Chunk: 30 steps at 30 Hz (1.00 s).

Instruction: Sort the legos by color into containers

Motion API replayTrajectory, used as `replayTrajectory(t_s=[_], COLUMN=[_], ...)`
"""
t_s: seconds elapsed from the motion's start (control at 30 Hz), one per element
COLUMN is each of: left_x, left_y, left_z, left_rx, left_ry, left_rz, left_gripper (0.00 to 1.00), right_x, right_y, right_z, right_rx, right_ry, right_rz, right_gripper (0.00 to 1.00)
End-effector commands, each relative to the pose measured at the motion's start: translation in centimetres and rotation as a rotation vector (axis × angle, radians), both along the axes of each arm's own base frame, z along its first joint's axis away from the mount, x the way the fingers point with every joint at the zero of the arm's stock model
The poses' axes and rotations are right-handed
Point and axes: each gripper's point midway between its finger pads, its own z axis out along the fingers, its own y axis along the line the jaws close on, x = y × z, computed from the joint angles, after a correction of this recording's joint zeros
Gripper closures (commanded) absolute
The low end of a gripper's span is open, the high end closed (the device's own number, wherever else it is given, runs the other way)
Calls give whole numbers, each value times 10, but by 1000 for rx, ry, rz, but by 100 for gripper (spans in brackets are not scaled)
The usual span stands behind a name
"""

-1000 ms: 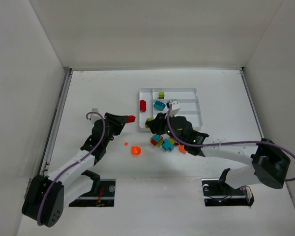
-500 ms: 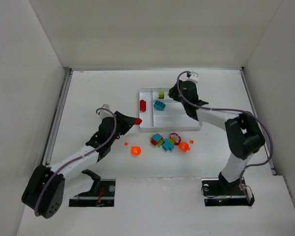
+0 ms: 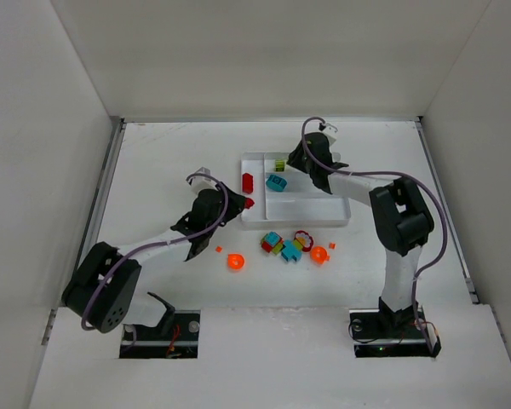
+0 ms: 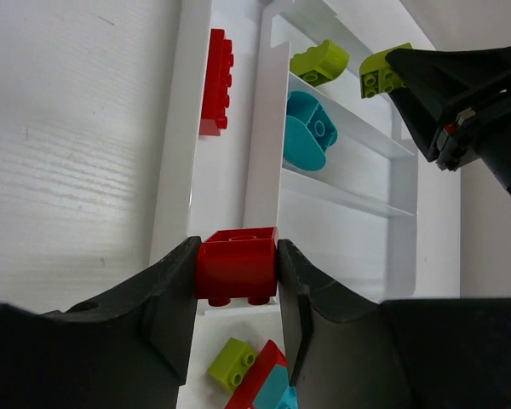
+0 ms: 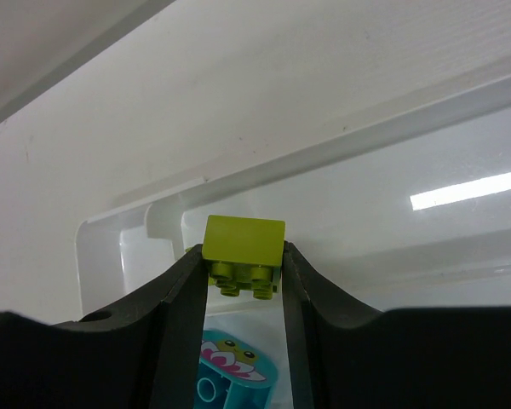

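My left gripper is shut on a small red brick and holds it over the near end of the white tray's narrow side slot. A long red brick lies further along that slot. My right gripper is shut on a yellow-green brick, held above the tray's far slot. Another yellow-green brick lies in that far slot. A teal brick lies in the slot beside it, and it also shows below my right jaws.
Loose bricks lie on the table in front of the tray: a mixed cluster, a round orange piece, another orange piece and two tiny orange bits. White walls enclose the table on three sides.
My left gripper has moved right to the tray with the red brick. My right arm has swung from the loose pile to the tray's far slot with a yellow-green brick.
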Motion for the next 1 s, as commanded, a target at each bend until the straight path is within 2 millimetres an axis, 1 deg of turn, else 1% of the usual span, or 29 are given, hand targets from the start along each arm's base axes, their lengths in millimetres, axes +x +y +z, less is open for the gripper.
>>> replayTrajectory(t_s=[0.0, 0.1, 0.17, 0.23, 0.3, 0.4, 0.47, 0.57, 0.63, 0.7, 0.87, 0.97], left_x=[22, 28, 33, 37, 42, 49, 54, 63, 70, 75, 87, 94], left_y=[-8, -8, -11, -15, -17, -22, -24, -24, -27, -31, -38, -40], left_z=[36, 35, 37, 38, 37, 35, 31, 26, 20, 17, 10, 8], left_rx=[-11, 17, 29, 42, 60, 94, 130, 194, 255, 310, 426, 455], left_ry=[-118, -126, -132, -136, -136, -139, -136, -136, -138, -149, -156, -149], left_rz=[8, 17, 11, 4, 3, -4, -2, 9, 14, 16, 4, 2], left_gripper=[88, 88, 88, 88, 88, 88, 88, 88, 87, 87, 86, 84], right_x=[6, 3, 1, -3, -8, -25, -41, -74, -100, -122, -164, -188], right_y=[5, 5, 5, 3, -1, -11, -16, -13, -6, 3, 17, 15], right_z=[12, 7, 11, 20, 34, 58, 69, 75, 74, 70, 62, 56], right_rx=[41, 45, 47, 46, 44, 44, 44, 54, 67, 65, 19, -29], right_ry=[-15, -10, -17, -39, -71, -123, -156, -196, -216, -226, -233, -233], right_rz=[-30, -32, -22, -14, -10, -7, -4, 15, 39, 62, 123, 147], right_gripper=[61, 48, 42, 38, 37, 36, 37, 41, 41, 41, 41, 41])
